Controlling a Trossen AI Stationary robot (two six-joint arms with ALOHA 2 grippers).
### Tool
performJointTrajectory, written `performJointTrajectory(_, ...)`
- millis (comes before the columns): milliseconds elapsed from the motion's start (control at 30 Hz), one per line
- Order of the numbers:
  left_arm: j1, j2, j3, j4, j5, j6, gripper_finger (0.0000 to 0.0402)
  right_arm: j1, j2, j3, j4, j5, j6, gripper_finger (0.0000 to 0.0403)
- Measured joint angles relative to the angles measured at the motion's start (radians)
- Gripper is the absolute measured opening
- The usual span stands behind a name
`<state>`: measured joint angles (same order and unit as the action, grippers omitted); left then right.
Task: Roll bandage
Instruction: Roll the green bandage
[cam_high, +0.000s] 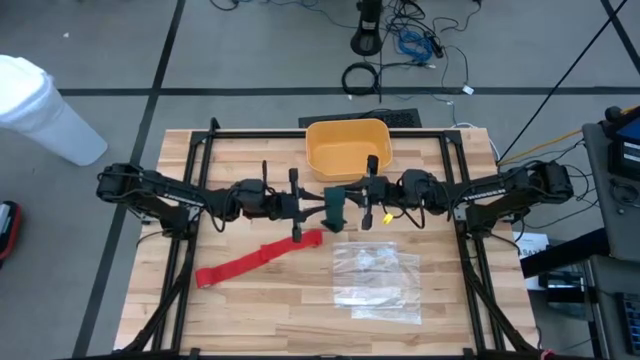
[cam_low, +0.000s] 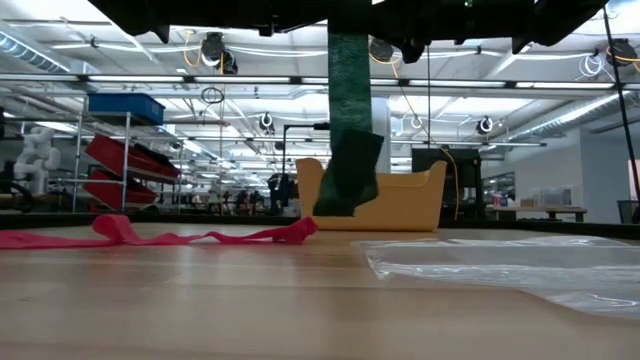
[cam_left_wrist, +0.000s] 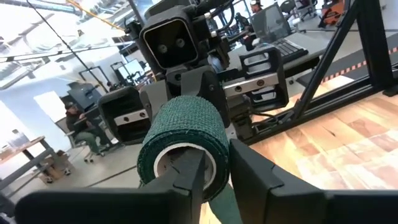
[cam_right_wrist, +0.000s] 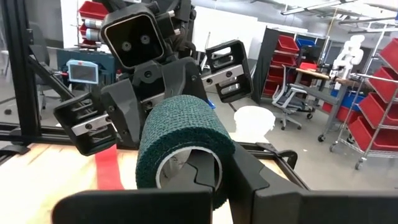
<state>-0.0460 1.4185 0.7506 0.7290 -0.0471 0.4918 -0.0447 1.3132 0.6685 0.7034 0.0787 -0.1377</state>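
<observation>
both grippers' fingers grip a green roll (cam_high: 336, 207); red bandage (cam_high: 258, 259) lies below.

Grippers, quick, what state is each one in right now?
Left gripper: closed on the green bandage roll.
Right gripper: closed on the same roll.

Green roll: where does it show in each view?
High: green roll mid-table, gripped between left gripper and right gripper.
Low: top centre, loose end hanging down.
Left wrist: centre.
Right wrist: centre.
Landmark: red strip; absent from left wrist.
</observation>
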Motion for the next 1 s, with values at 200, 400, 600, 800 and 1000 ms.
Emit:
performJointTrajectory(200,0.003,0.000,0.001,0.013,0.000,-0.027,0.0101,0.000,0.000,0.001,0.008,-0.001,0.021,0.0006)
performJointTrajectory(400,0.016,0.000,0.001,0.013,0.004,-0.042,0.0053,-0.001,0.000,0.001,0.011,0.000,0.020,0.0006)
performJointTrajectory(600,0.018,0.000,0.001,0.026,0.009,-0.045,0.0013,0.000,0.000,0.001,0.019,-0.007,0.043,0.0012)
performJointTrajectory(800,0.016,-0.001,0.001,0.071,-0.013,-0.084,0.0010,0.000,-0.034,0.001,-0.005,0.029,0.125,0.0068)
performJointTrajectory(1000,0.016,-0.013,0.002,0.088,-0.066,-0.119,0.0009,0.000,-0.159,0.000,-0.171,0.033,0.128,0.0144)
